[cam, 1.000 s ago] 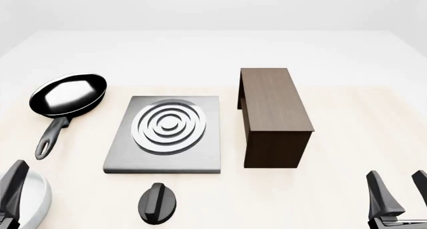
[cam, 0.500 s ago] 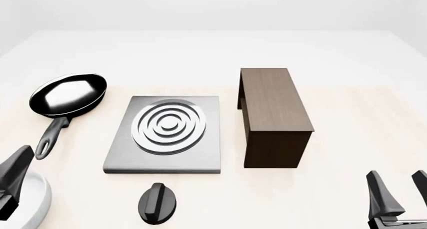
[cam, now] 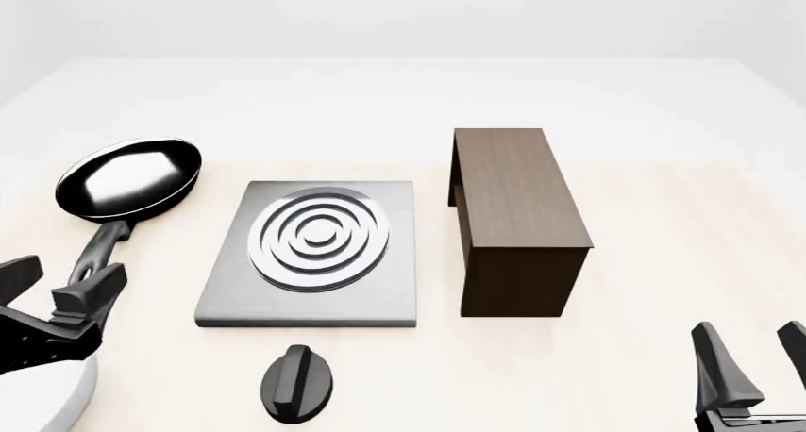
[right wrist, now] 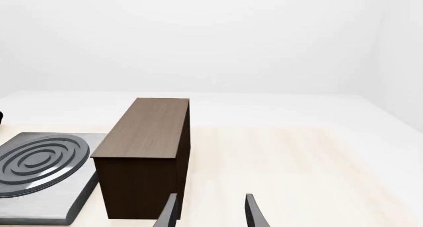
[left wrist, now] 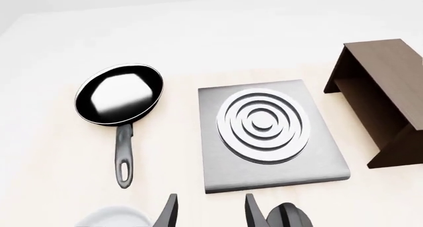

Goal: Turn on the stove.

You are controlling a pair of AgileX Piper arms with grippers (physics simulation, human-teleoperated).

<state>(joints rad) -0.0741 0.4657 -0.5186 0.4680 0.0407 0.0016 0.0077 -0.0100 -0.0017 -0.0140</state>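
The stove (cam: 312,253) is a flat grey square plate with concentric silver rings in the middle of the table; it also shows in the left wrist view (left wrist: 268,133) and the right wrist view (right wrist: 39,175). Its small black round knob (cam: 298,383) with a raised bar lies in front of the plate, and its edge shows in the left wrist view (left wrist: 289,217). My left gripper (cam: 57,286) is open and empty at the left, above the table, left of the knob; its fingers (left wrist: 168,214) show in its wrist view. My right gripper (cam: 756,357) is open and empty at the front right.
A black frying pan (cam: 130,179) lies left of the stove, handle (cam: 94,257) pointing toward me. A dark brown wooden box (cam: 512,215) stands right of the stove. A white bowl (cam: 44,394) sits at the front left, under my left arm.
My left gripper has risen and moved forward and to the right, now level with the pan's handle. The right arm has not moved.
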